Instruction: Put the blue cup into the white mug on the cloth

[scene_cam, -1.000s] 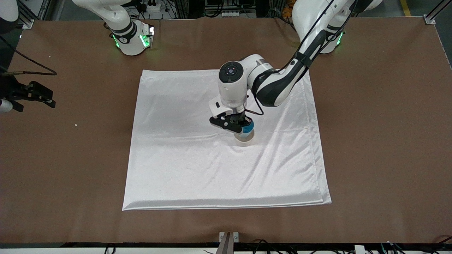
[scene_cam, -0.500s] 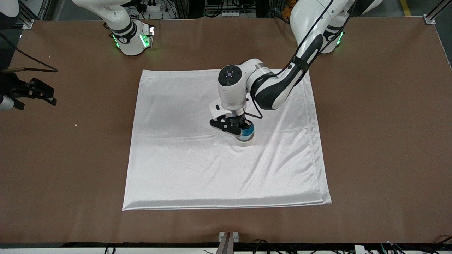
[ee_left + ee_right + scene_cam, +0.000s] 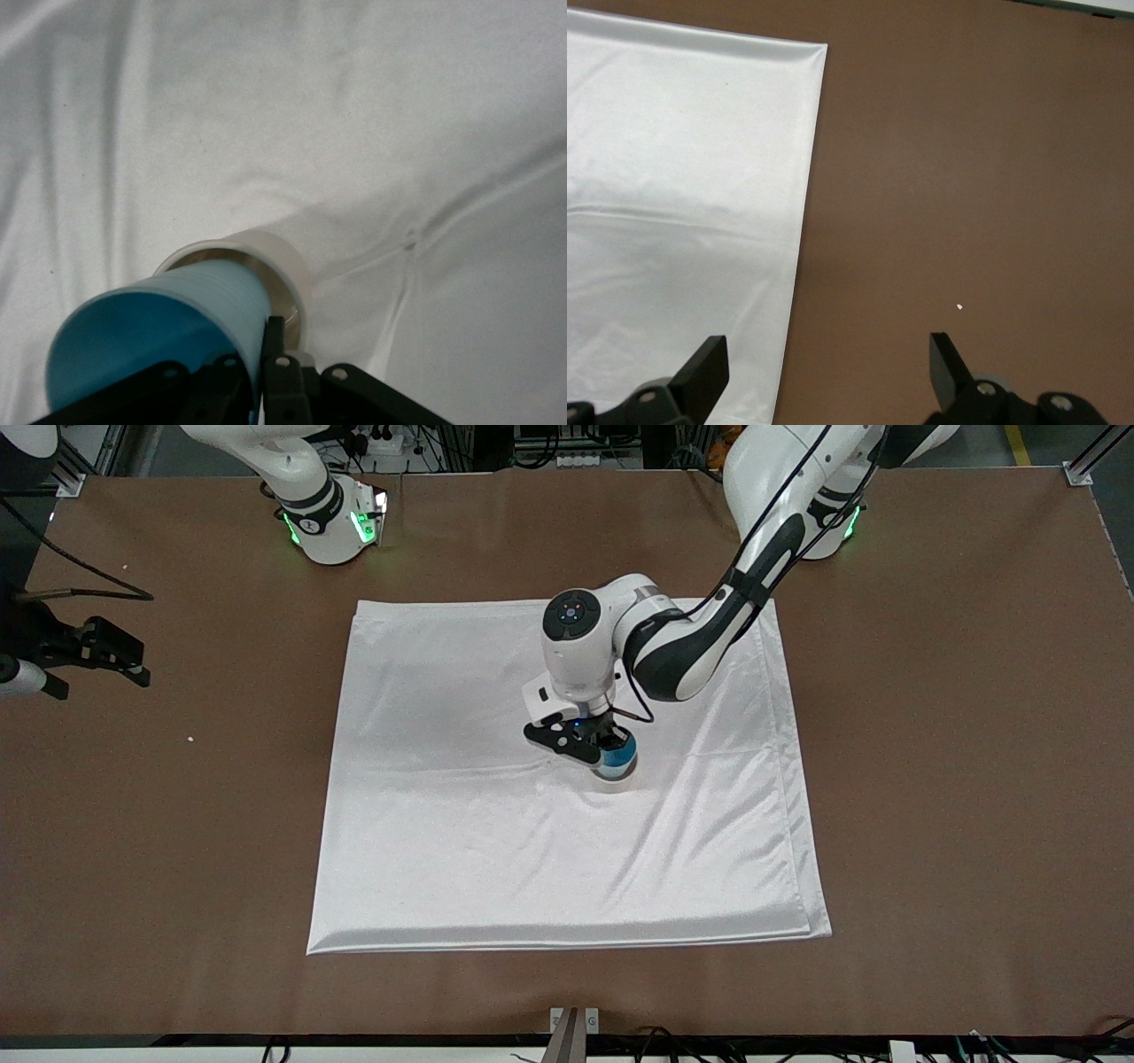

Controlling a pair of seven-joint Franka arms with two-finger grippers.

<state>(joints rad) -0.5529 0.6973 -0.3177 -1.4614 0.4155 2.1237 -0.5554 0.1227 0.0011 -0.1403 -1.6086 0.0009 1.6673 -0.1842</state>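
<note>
The light-blue cup (image 3: 623,755) is held by its rim in my left gripper (image 3: 592,745), with its lower end in the mouth of the white mug (image 3: 611,776). The mug stands near the middle of the white cloth (image 3: 443,841). In the left wrist view the blue cup (image 3: 168,323) is tilted, its base is inside the mug's rim (image 3: 279,255), and one finger (image 3: 275,341) presses on the cup's outer wall. The mug's handle and face are hidden. My right gripper (image 3: 106,651) is open and empty over bare table at the right arm's end, and it waits there.
The brown table (image 3: 930,779) surrounds the cloth on all sides. The right wrist view shows the cloth's edge (image 3: 682,177), bare table (image 3: 966,177) and the open right gripper (image 3: 824,363). A metal bracket (image 3: 574,1023) sits at the table's near edge.
My left gripper has sunk with the blue cup, so the cup sits deeper in the mug and less of the mug shows. The right gripper has drifted slightly toward the cloth.
</note>
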